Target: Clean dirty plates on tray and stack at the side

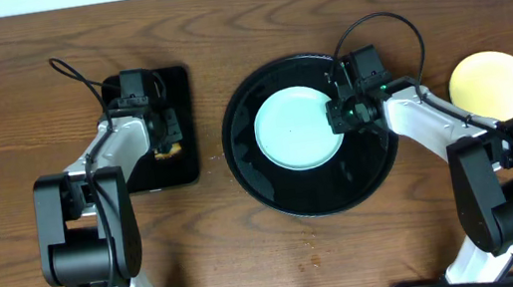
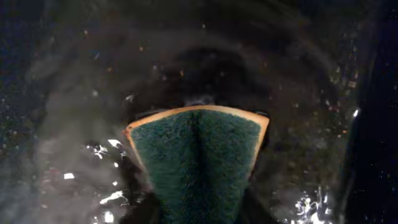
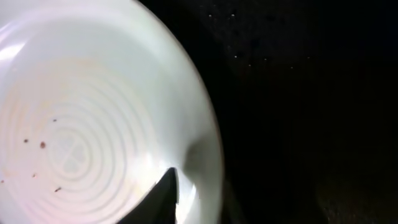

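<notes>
Overhead, the round black tray (image 1: 380, 161) sits mid-worktop (image 1: 9, 98) with one mint-blue plate (image 1: 295, 130) lying flat inside it, left of centre. The right gripper (image 1: 338, 114) is at that plate's right rim. A yellow plate (image 1: 495, 87) rests on the bare wood well to the right, outside the tray. The left gripper (image 1: 168, 141) hangs over the rectangular black tray (image 1: 181, 104) on the left.

In the left wrist view, a green sponge (image 2: 196, 162) with a yellow edge is creased down its middle and narrows toward the camera. The left jaws are clenched on it above a wet, dark surface.

In the right wrist view, one dark fingertip (image 3: 166, 190) lies on the speckled plate just inside its rim. Whether the right jaws are clamped there cannot be told.
</notes>
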You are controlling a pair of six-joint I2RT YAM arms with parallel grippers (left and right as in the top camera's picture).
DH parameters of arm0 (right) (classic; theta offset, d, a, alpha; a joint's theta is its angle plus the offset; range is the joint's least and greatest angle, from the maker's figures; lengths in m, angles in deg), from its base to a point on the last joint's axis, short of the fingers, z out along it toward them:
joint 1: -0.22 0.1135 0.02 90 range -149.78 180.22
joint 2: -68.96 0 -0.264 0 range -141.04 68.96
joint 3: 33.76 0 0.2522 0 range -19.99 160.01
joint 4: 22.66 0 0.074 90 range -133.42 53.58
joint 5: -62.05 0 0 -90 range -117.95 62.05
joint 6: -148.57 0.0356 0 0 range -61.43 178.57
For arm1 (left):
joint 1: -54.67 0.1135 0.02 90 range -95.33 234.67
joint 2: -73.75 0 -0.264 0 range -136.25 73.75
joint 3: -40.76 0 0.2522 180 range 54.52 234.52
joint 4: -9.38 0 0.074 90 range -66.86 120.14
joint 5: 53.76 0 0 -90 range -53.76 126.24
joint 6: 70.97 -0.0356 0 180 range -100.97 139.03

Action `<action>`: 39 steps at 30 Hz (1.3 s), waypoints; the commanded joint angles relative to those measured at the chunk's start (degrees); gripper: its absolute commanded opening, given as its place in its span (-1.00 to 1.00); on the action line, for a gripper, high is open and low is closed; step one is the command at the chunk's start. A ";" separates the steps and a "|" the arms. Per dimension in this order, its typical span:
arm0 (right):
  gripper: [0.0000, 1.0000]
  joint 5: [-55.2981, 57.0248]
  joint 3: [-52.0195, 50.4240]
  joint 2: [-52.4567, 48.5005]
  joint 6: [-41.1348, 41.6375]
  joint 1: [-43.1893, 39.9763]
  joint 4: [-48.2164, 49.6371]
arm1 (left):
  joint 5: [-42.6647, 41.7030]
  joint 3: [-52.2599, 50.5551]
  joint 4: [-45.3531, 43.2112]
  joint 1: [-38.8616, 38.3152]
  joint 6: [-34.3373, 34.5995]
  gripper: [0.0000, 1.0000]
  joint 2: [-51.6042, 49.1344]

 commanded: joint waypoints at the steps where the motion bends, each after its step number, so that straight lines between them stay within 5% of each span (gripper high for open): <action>1: -0.80 -0.11 0.15 -0.48 -1.68 -0.22 0.48 | 1.07 -1.36 -0.02 0.13 -0.52 -0.83 -1.68; 3: -0.81 0.48 0.15 -0.48 -1.97 -0.22 0.57 | 3.15 -0.85 -0.02 0.13 -0.52 -0.85 -0.81; 7: 0.01 0.48 0.15 -0.90 -1.95 -0.13 1.01 | 5.05 -0.59 -0.04 0.13 -0.52 -0.85 3.56; 10: 0.07 0.48 0.15 -1.44 -1.97 -0.15 1.11 | 4.55 -0.59 0.24 -0.04 -0.46 -0.85 8.26; 16: -0.54 0.44 0.15 -1.53 -1.95 -0.13 1.09 | -1.16 -0.61 2.51 -1.55 -0.50 -0.85 16.11; 23: -0.60 0.42 0.15 -1.53 -1.95 -0.04 1.11 | -15.54 -0.55 -0.17 -4.20 -5.42 -0.85 17.16; 30: -0.65 0.44 0.15 -1.53 -1.95 0.22 1.18 | -16.24 -0.55 -2.69 -13.25 -11.80 -0.85 16.39; 36: -0.97 0.44 0.15 -1.53 -1.95 0.22 1.18 | -15.61 -0.57 -5.66 -20.37 -12.07 -0.85 12.33; 39: -0.97 0.44 0.15 -1.53 -1.92 0.22 1.33 | -15.58 -0.57 -7.52 -22.14 -12.09 -0.85 9.22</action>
